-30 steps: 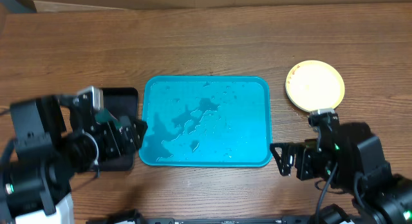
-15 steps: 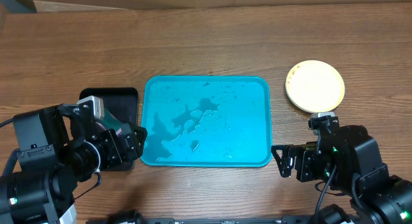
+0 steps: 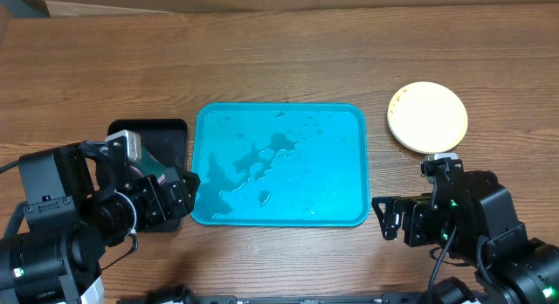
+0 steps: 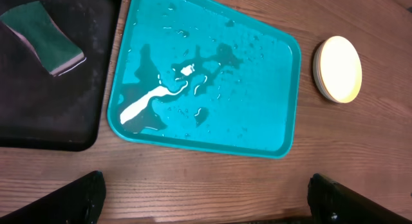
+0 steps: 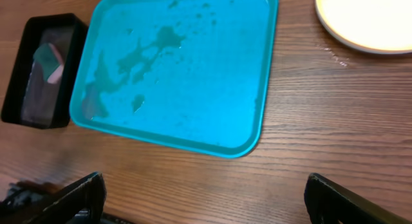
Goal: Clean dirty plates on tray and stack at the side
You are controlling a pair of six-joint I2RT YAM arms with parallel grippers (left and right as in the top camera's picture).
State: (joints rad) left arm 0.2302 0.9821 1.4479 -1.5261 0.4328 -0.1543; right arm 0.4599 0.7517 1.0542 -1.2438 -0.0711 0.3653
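Plates [image 3: 427, 117] sit stacked on the tabletop [image 3: 279, 68] just right of the bare tray [image 3: 341, 164], nearest the right arm [image 3: 463, 208]; both arms' jaws stand apart and empty, the left arm [image 3: 87, 199] off the tray's left edge.

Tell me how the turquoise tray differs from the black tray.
The turquoise tray is larger than the black tray. The turquoise tray holds only puddles of water; the black tray holds a green sponge. Both are rectangular, raised-rimmed and lie flat on the table.
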